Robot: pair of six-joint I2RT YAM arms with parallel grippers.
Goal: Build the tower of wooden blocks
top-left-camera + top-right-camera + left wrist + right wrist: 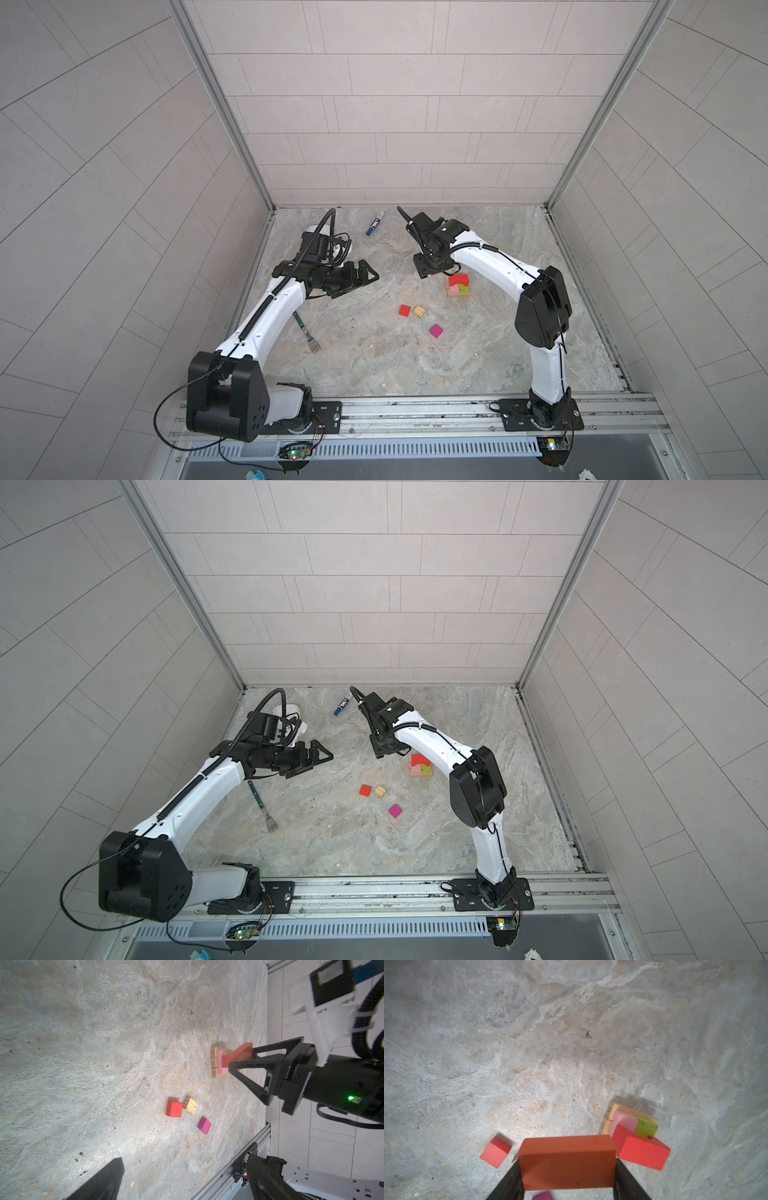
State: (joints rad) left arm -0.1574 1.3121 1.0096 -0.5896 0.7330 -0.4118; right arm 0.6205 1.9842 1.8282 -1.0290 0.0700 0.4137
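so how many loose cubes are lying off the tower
3: red cube and tan cube side by side, magenta cube apart nearer the front; the right arm may hide others.

Bright, soft overhead light. Pale glare patch on marbled grey stone tabletop near front edge. Faint shadow beside stacked wood-block tower. Tiled walls bow at top-view edges.

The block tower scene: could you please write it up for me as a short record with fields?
tower: tan bars below, pink block and lime block, red block on top
right gripper: shut on orange bar, near tower
left gripper: open, empty
loose blocks: red cube, tan cube, magenta cube
other items: marker, fork
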